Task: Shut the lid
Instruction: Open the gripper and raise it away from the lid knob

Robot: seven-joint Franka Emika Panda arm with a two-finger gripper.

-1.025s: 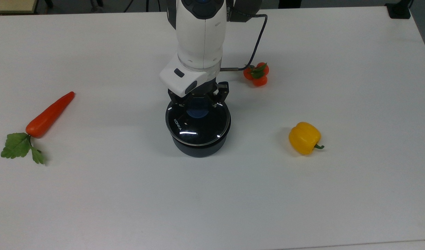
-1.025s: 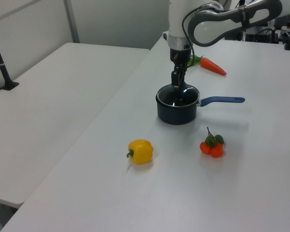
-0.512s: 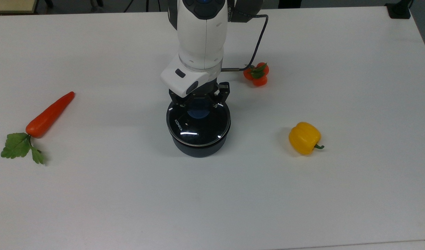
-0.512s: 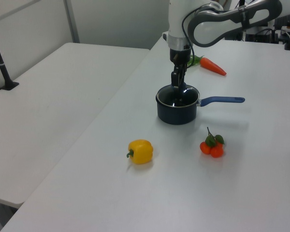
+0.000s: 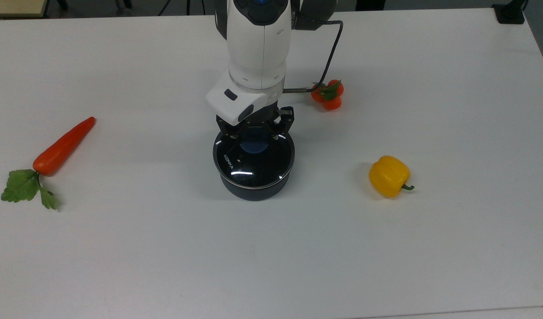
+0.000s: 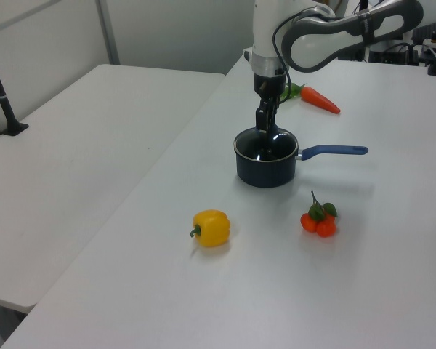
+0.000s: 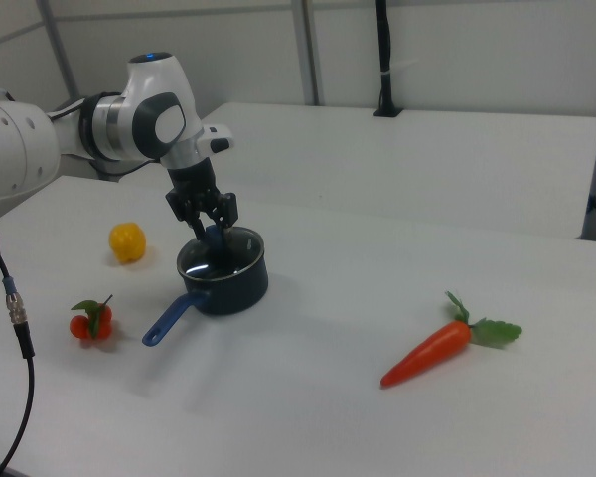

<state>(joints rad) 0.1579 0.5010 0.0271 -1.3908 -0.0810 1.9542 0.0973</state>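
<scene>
A: What do we see nearest the jaws?

B: We see the two-finger gripper pointing down, its jaws spread apart on either side of the blue knob; we cannot tell whether the fingers touch it. The round clear glass lid with a metal rim sits level on the dark blue pan, directly under the jaws.

A: And farther out?

B: In the top view, we find the orange tomato cluster up and right of the jaws, the yellow bell pepper farther right, and the orange carrot far left, all on the white table.
</scene>
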